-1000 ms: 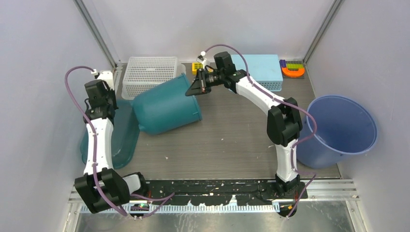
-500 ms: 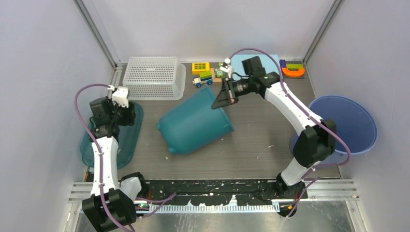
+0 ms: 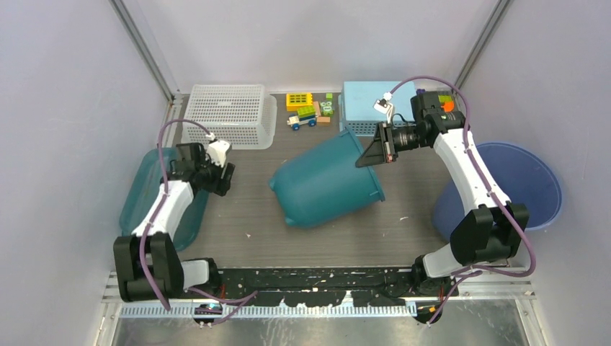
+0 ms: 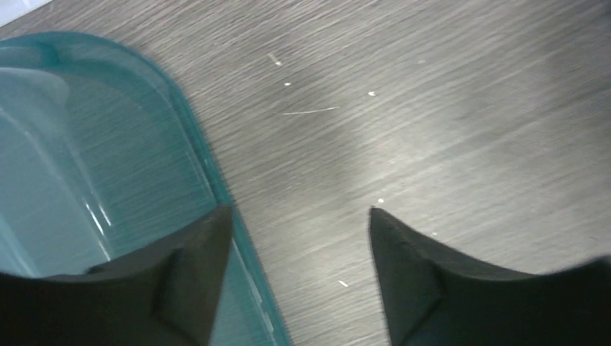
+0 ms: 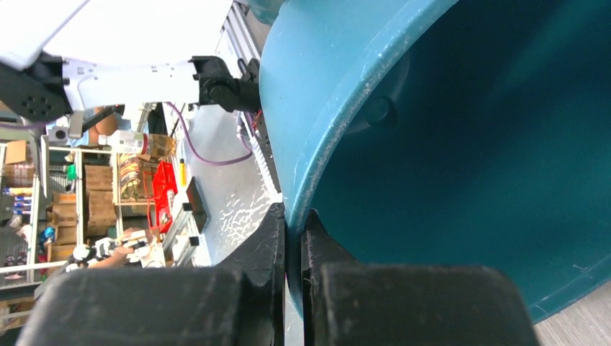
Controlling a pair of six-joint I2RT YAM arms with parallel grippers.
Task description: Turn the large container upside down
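The large container [image 3: 324, 184] is a teal bucket lying on its side mid-table, its mouth toward the back right. My right gripper [image 3: 362, 161] is shut on its rim. In the right wrist view the two fingers pinch the rim wall at the right gripper [image 5: 294, 216], and the container's dark inside [image 5: 468, 130] fills the right of the frame. My left gripper [image 3: 225, 179] hangs open and empty to the container's left, well apart from it. In the left wrist view the left gripper [image 4: 299, 210] is over bare table, beside the edge of a shallow teal tray [image 4: 86, 166].
The teal tray [image 3: 144, 194] lies at the left edge. A white mesh basket [image 3: 225, 115], small toy blocks [image 3: 306, 109] and a light blue box [image 3: 364, 101] line the back. A big blue bucket [image 3: 522, 187] stands at the right.
The right arm has swung right, dragging the teal container with it from left of centre to mid-table. The left gripper has opened and moved right, off the tray.
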